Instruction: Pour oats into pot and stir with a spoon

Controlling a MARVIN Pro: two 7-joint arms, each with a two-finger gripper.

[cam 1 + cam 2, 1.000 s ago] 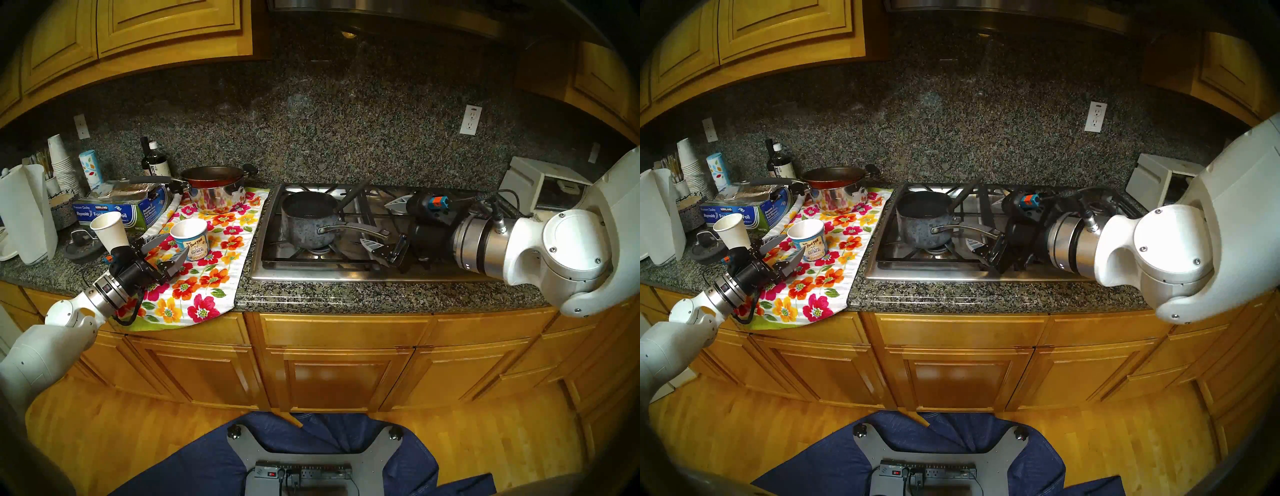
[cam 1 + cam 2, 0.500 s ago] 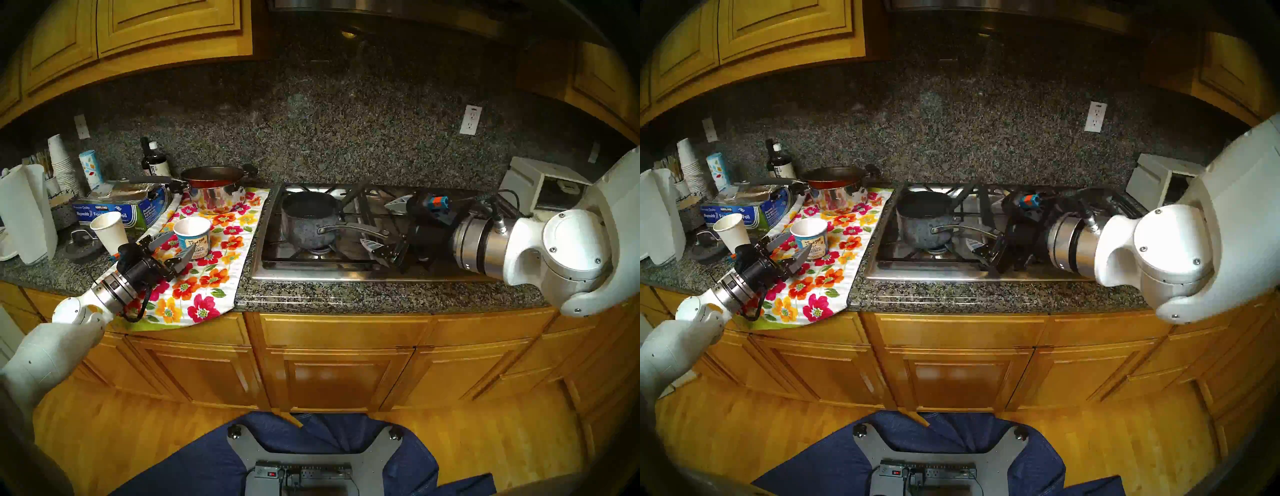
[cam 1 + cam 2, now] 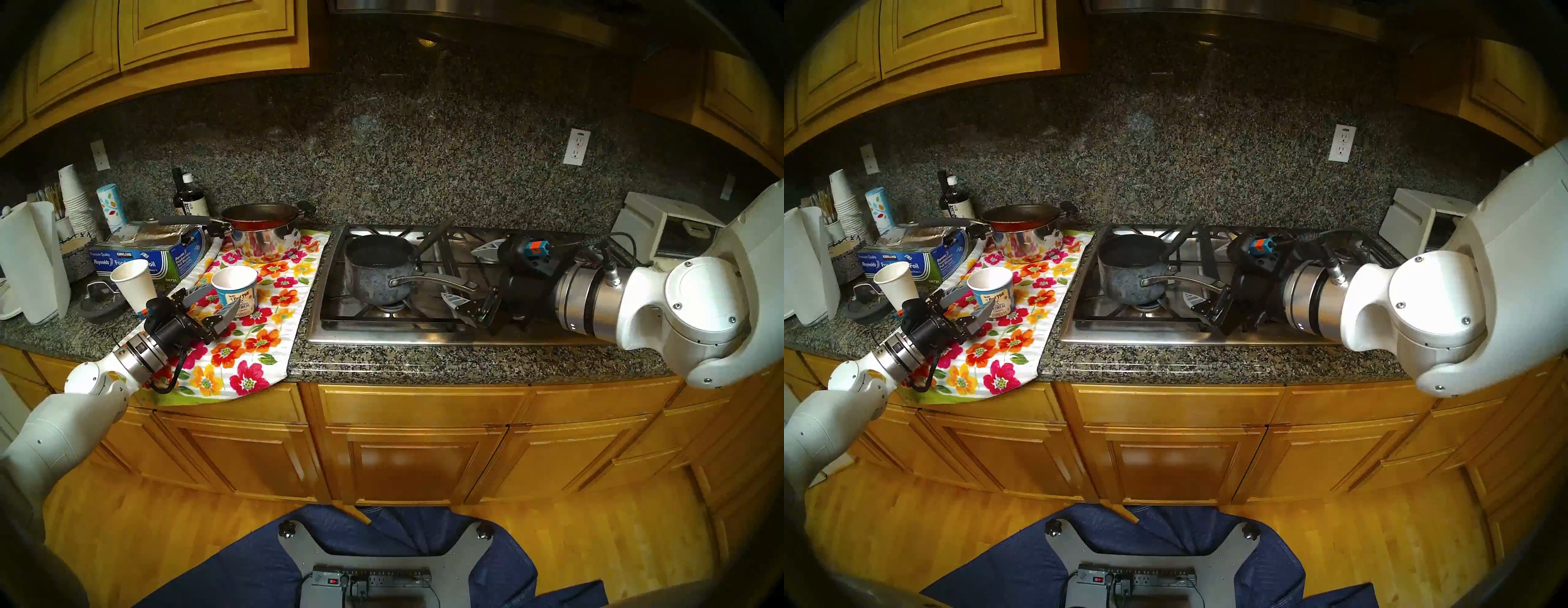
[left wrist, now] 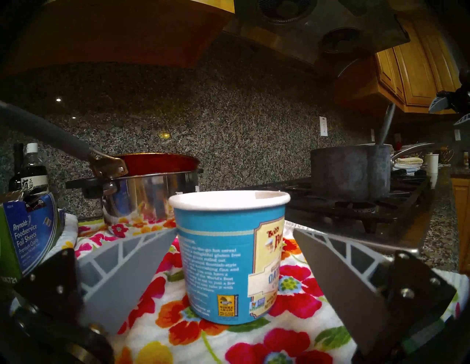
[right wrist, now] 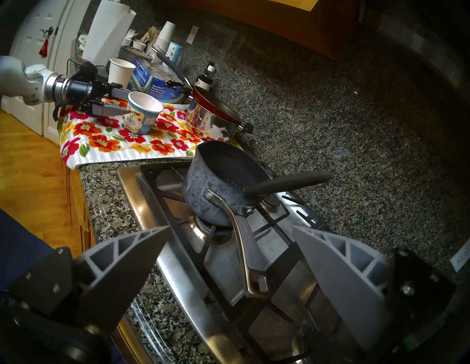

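Toward the worktop's left end, the left gripper [image 3: 212,302] stands wide open with a finger on either side of the oatmeal cup [image 3: 236,291], not touching it; the cup sits upright on a flowered towel [image 3: 254,339]. On the stove [image 3: 382,327], the pot [image 3: 377,271] holds the spoon [image 3: 435,235] leaning on its rim. At the right, the right gripper [image 3: 469,276] hangs wide open and empty by the pot's handle.

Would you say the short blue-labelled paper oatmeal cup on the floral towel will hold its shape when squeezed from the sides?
Probably not fully: the short blue-labelled paper oatmeal cup looks thin-walled and open-topped, so it may dent. It likely feels light. Standing on the soft floral towel, it could slide or tip if nudged.
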